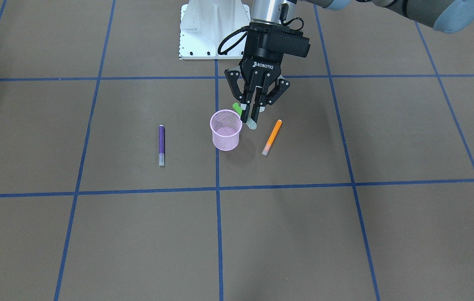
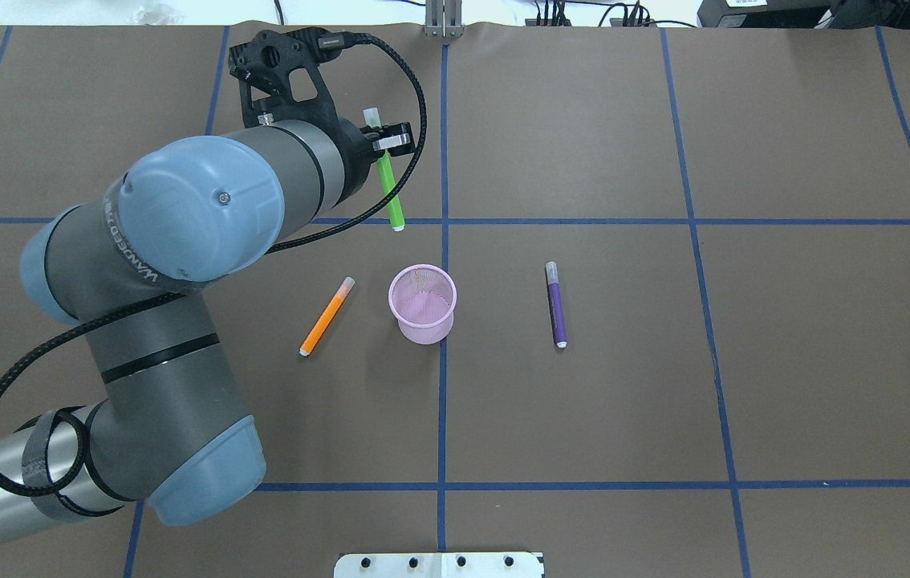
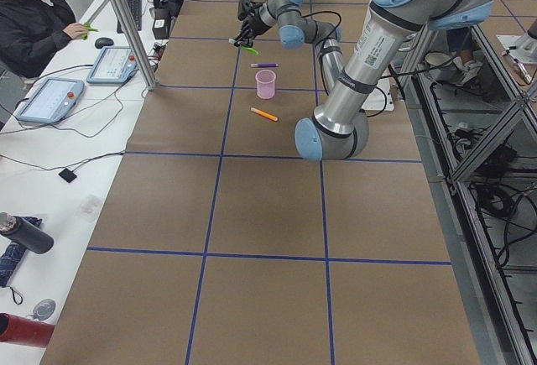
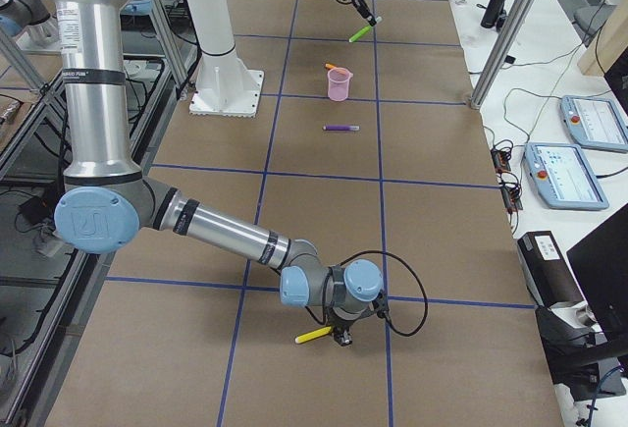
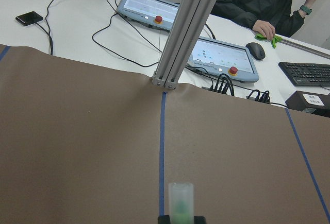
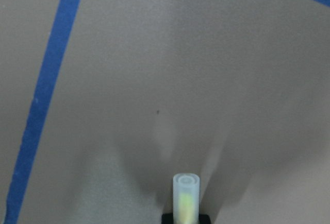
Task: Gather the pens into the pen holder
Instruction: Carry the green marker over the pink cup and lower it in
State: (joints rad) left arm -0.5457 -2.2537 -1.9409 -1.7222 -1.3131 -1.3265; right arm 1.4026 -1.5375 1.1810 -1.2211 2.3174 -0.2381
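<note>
Clamping the green pen (image 1: pixel 236 108) crosswise between nearly closed fingers, the left gripper (image 1: pixel 253 109) points down at an angle and holds it slanted in the air close above the pen holder (image 1: pixel 225 140), clear of its rim. White lettering on the gripper's black body reads ROBOTIQ. Well apart from the pen holder, toward the robot's right end of the table, the right gripper (image 4: pixel 339 334) hangs low on a bent arm and is closed on the yellow pen (image 6: pixel 185 198), while the orange pen (image 1: pixel 272 137) and purple pen (image 1: pixel 161 144) lie flat on either side of the pen holder.
</note>
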